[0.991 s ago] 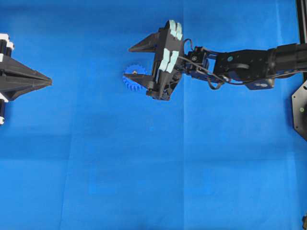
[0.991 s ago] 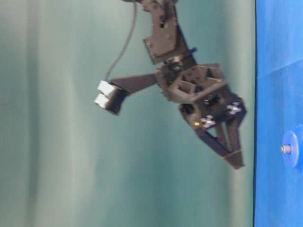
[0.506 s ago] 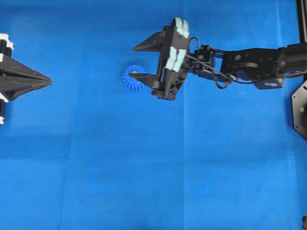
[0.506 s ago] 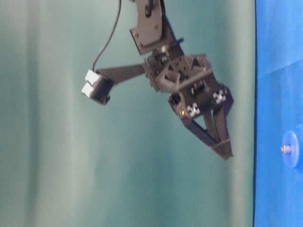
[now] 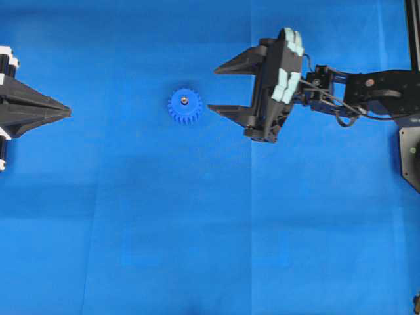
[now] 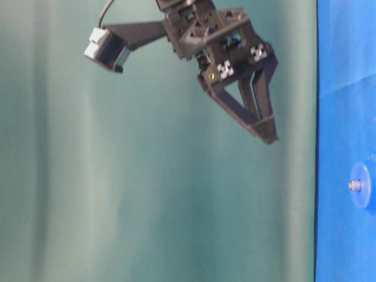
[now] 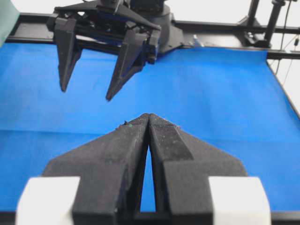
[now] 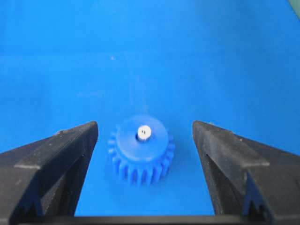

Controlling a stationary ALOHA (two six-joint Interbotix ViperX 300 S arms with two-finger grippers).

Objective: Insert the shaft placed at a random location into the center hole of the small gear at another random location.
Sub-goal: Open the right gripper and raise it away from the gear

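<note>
The small gear (image 5: 184, 108), a bright-blue toothed wheel, lies flat on the blue mat. The shaft (image 5: 184, 100) stands upright in its center hole, and its silver end shows as a pale dot (image 8: 143, 132) above the gear (image 8: 142, 152). From table level the shaft (image 6: 353, 185) sticks out of the gear (image 6: 365, 185). My right gripper (image 5: 213, 88) hangs open to the right of the gear and well above the mat (image 6: 267, 136), holding nothing. My left gripper (image 5: 68, 111) rests shut and empty at the far left (image 7: 149, 117).
The blue mat (image 5: 197, 230) covers the whole table. A black frame rail (image 5: 412, 26) and the right arm's base (image 5: 410, 151) stand at the right edge. A green curtain (image 6: 117, 176) backs the table-level view.
My right gripper has pulled back to the right from the gear and risen, staying open. The gear with the shaft in it has stayed put. The left arm has not moved.
</note>
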